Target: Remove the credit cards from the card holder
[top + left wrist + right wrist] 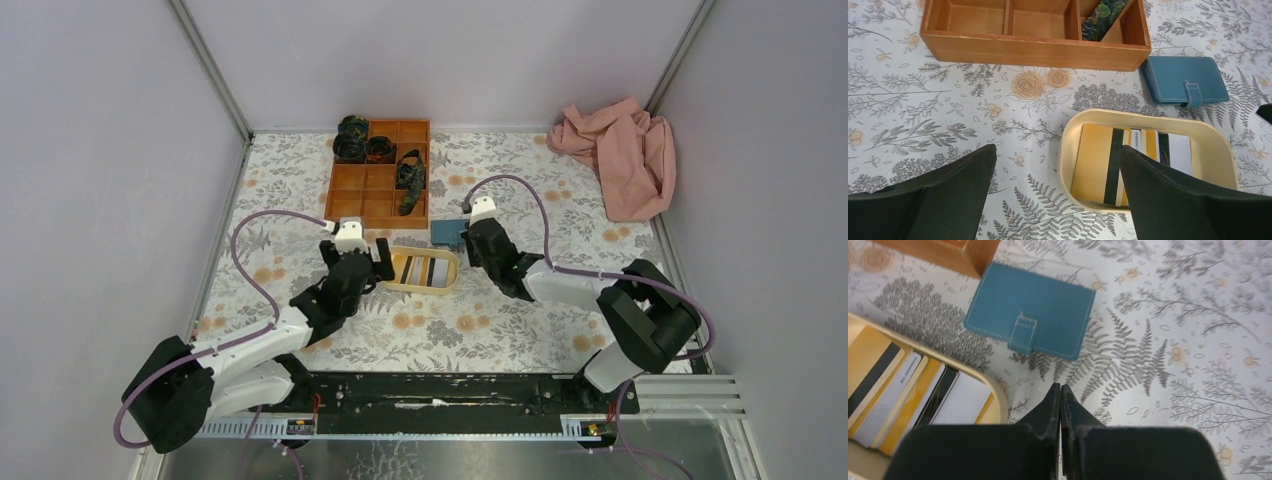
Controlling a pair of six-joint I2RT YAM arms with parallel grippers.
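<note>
We see the left end effector spread wide with nothing between its fingers. It hangs over the near left end of the yellow oval tray, and in the left wrist view its right finger hides part of the tray's contents. The credit cards lie flat inside that tray, overlapping in a row. One is yellow with a black stripe, and beside it are a white one, a gold one, a dark one and another white one (we cannot read any of the print).

The card holder rests flat on the flower-patterned surface, folded closed with its small strap over the edge. It lies just beyond the tray, apart from it, and close to the near right corner of the wooden box.

The right end effector has its fingers pressed together and pinches nothing. Its tip points at the strap side of the card holder, over bare surface just beside the tray's rim. The tip does not touch the surface.

The wooden box is split into compartments. Dark rolled bands sit in its far left ones, and a patterned strap lies in a right one. A pink cloth is bunched in the far right corner, well apart from everything else.
</note>
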